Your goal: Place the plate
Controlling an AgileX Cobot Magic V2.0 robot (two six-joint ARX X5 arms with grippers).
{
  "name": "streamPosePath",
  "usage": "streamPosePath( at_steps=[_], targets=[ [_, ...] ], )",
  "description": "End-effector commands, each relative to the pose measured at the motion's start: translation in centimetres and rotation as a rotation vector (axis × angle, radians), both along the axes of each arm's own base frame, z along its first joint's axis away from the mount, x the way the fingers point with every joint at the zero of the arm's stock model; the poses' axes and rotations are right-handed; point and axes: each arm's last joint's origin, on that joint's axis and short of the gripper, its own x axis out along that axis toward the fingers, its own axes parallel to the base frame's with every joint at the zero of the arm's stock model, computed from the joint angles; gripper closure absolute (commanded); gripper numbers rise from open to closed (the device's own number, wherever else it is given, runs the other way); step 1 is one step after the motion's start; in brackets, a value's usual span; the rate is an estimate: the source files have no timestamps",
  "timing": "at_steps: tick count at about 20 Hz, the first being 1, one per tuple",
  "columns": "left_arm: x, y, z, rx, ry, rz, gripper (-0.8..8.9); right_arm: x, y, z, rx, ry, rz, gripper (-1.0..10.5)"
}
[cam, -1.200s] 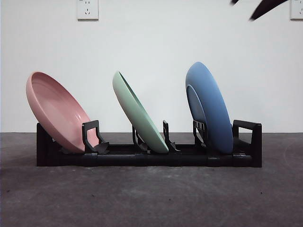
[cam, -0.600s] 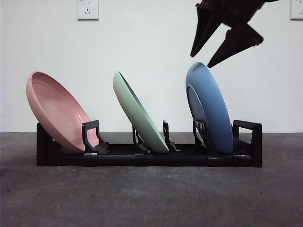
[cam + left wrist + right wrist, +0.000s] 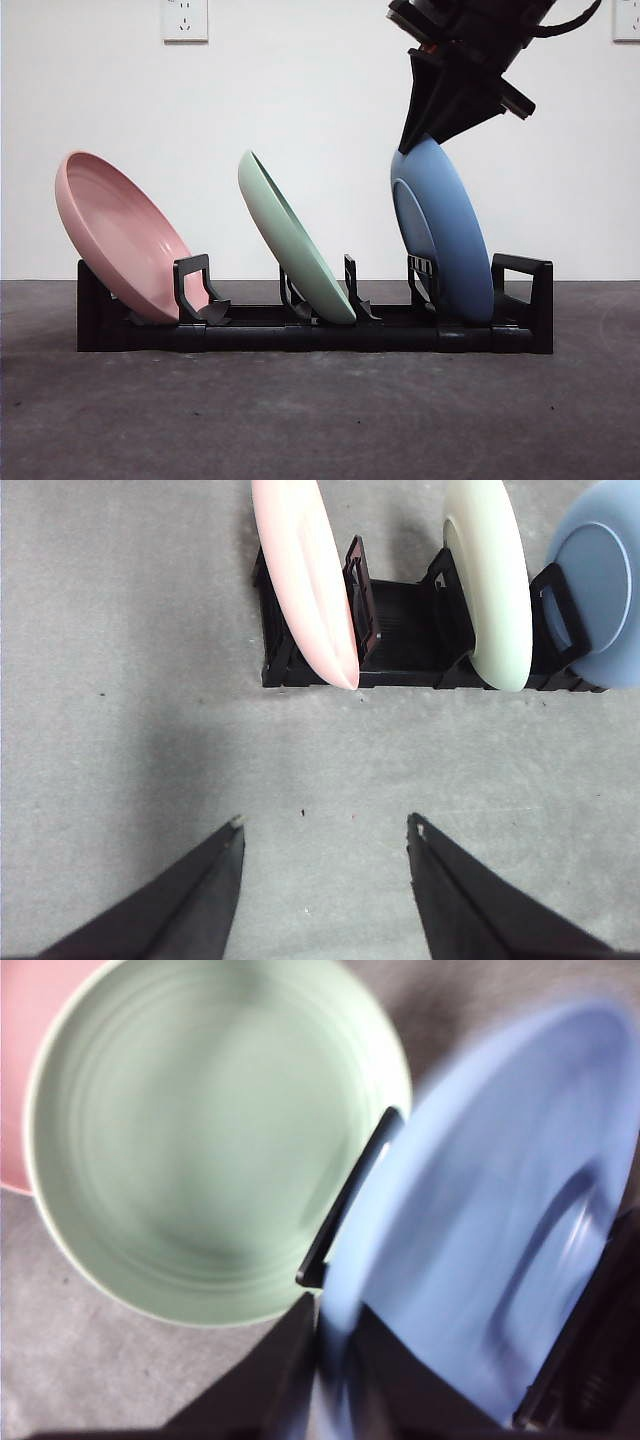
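A blue plate (image 3: 450, 230) stands nearly upright in the right slot of a black rack (image 3: 300, 335). My right gripper (image 3: 422, 140) has come down from above onto its top rim, with one jaw on each side and closed on it. In the right wrist view the blurred blue plate (image 3: 480, 1240) has its rim between the jaws of my right gripper (image 3: 335, 1360). My left gripper (image 3: 325, 825) is open and empty over bare table in front of the rack (image 3: 400, 610).
A green plate (image 3: 290, 240) leans in the middle slot and a pink plate (image 3: 120, 235) in the left slot. A white wall with a socket (image 3: 185, 18) stands behind the rack. Grey table lies in front.
The right gripper came in from the upper right, dropped with jaws open above the blue plate, and now has closed on its top rim. The plates have not moved.
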Motion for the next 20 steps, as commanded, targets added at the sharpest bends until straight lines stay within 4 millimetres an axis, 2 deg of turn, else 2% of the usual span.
streamPosePath(
  at_steps=[1, 4, 6, 11, 14, 17, 20],
  targets=[
    [0.0, 0.0, 0.7, 0.001, -0.034, -0.007, 5.63, 0.5, 0.3, 0.1, 0.0, -0.008, -0.007, 9.3],
    [0.0, 0.0, 0.7, 0.001, -0.034, -0.007, 5.63, 0.2, 0.2, 0.9, 0.037, -0.008, 0.003, 9.3],
    [0.0, 0.0, 0.7, 0.0, -0.035, -0.007, 5.63, -0.4, 0.1, 2.3, 0.075, 0.002, 0.018, 9.3],
    [0.0, 0.0, 0.8, 0.0, -0.036, -0.007, 5.63, -3.7, -0.7, 8.0, 0.171, -0.03, 0.089, 9.3],
    [0.0, 0.0, 0.8, 0.0, -0.035, -0.007, 5.63, -6.9, -1.5, 10.8, 0.237, -0.12, 0.164, 9.3],
    [0.0, 0.0, 0.8, 0.009, -0.039, -0.014, 5.63, -11.2, -1.7, 12.9, 0.251, -0.248, 0.204, 9.3],
    [0.0, 0.0, 0.7, 0.009, -0.038, -0.014, 5.63, -15.8, -2.0, 12.4, 0.264, -0.408, 0.233, 9.3]
  ],
)
